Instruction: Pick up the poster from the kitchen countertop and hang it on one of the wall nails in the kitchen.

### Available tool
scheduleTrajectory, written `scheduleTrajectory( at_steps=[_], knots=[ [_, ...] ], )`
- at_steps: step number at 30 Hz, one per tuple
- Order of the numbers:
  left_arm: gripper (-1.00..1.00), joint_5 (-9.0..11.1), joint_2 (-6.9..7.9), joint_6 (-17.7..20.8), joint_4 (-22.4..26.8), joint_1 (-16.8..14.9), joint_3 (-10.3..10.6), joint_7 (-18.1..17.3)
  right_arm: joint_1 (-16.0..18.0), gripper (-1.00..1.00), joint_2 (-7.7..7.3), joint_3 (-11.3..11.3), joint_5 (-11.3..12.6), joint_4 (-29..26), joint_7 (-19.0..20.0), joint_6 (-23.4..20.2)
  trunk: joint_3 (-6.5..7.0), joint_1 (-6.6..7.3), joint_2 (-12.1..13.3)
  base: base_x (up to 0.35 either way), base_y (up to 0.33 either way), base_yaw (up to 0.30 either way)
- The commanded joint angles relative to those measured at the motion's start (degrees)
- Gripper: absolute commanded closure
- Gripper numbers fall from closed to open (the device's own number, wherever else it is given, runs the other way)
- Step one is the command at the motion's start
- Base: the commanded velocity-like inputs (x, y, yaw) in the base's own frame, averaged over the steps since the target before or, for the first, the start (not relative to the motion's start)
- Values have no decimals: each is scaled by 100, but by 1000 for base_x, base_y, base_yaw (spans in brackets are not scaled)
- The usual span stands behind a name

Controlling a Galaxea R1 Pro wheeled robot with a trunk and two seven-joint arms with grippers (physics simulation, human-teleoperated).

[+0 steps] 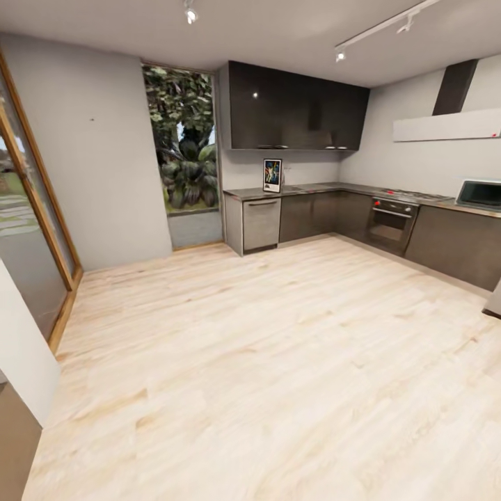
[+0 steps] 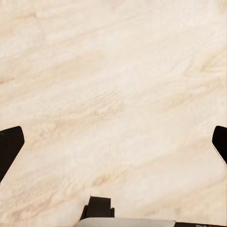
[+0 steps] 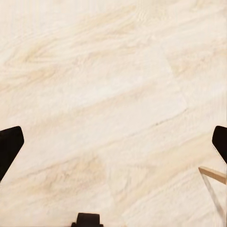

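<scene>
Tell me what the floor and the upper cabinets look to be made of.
The floor looks like pale wood planks, matte: grain streaks and board seams show. The upper cabinets look like dark glossy panels, perhaps lacquer or glass, since ceiling lights glint off them.

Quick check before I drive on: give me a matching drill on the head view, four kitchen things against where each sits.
Things:
1. poster
2. oven
3. microwave
4. window

Places:
A. far right on the kitchen countertop
B. built in under the hob
C. upright at the countertop's left end
D. between the grey wall and the cabinets

Pairs: 1-C, 2-B, 3-A, 4-D
</scene>
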State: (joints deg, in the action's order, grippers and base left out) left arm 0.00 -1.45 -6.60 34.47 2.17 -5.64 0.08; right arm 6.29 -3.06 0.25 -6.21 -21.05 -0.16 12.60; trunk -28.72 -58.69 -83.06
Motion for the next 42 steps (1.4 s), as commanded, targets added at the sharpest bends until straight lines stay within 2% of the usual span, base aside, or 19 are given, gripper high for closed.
scheduleTrajectory(
  at_steps=[1, 28, 42],
  knots=[
    [-100, 0, -5, -8, 7, 1, -16, 1, 3, -100, -2, 1, -47, 4, -2, 15, -5, -4, -2, 335, 0, 0],
    [-100, 0, -5, -8, 7, 1, -16, 1, 3, -100, -2, 1, -47, 4, -2, 15, -5, -4, -2, 335, -1, 0],
    [-100, 0, -3, -8, 7, 2, -16, 1, 3, -100, -2, 1, -47, 4, -2, 15, -5, -4, -2, 335, -92, 0]
  ],
)
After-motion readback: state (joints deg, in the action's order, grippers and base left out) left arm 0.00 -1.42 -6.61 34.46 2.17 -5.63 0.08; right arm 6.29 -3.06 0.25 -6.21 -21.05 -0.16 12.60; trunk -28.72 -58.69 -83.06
